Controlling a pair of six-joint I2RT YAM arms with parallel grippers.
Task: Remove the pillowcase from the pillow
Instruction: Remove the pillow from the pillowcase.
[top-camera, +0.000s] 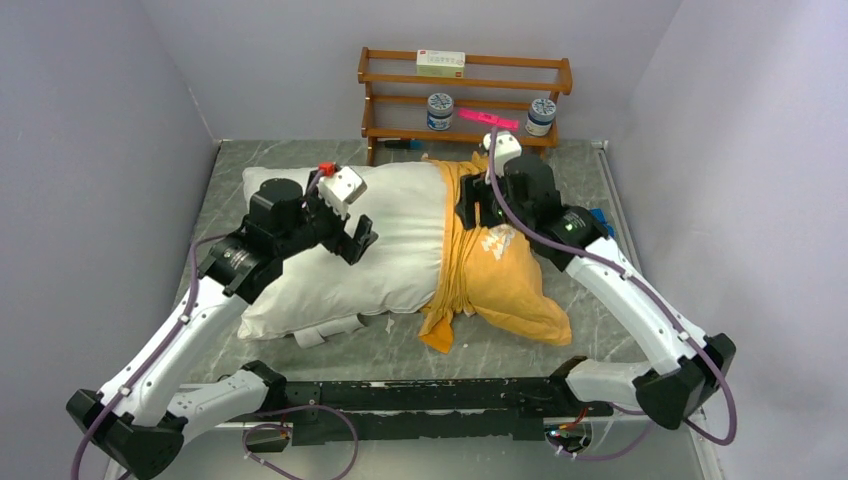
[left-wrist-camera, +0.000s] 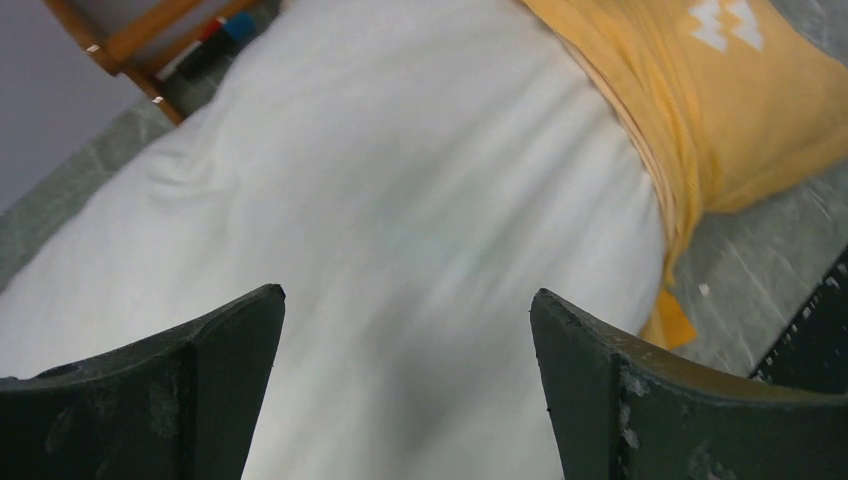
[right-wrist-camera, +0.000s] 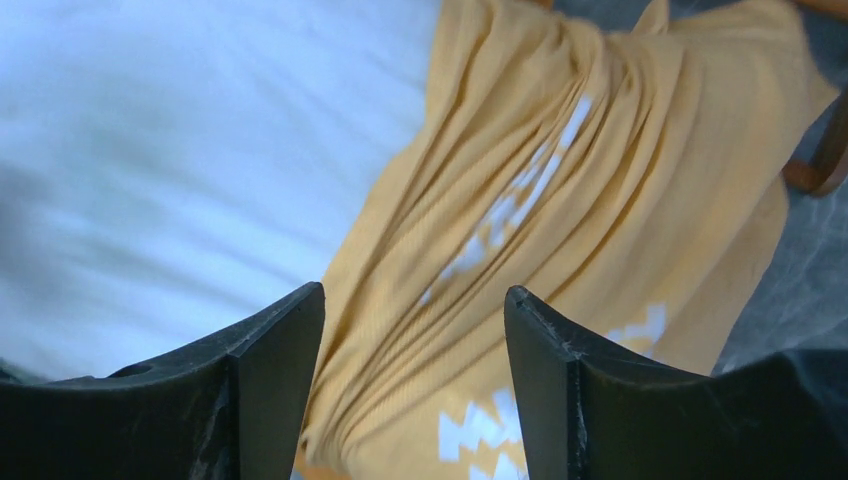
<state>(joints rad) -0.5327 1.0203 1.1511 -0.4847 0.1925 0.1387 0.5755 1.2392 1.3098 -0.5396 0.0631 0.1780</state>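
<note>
We cannot see the right end of the pillow (top-camera: 390, 240): the pillowcase (top-camera: 505, 275) swallows it. The white lettering (right-wrist-camera: 480, 425) there is blurred, creased and cut by the picture's bottom edge, so we cannot read it. Behind the pillow, the labels of the jars (top-camera: 440, 110) are too small to read. Right of the pillow, a blue thing (top-camera: 598, 215) hides mostly behind the right arm (top-camera: 640, 300).

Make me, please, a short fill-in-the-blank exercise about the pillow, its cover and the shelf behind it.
1. In the top view, the orange pillowcase covers only the ____ end of the white pillow.
2. The left fingers stand ____ over the bare pillow, holding nothing.
3. The lettering on the pillowcase is ____.
4. On the wooden shelf stand ____ round jars.

Missing words: right; open; white; two.
</note>
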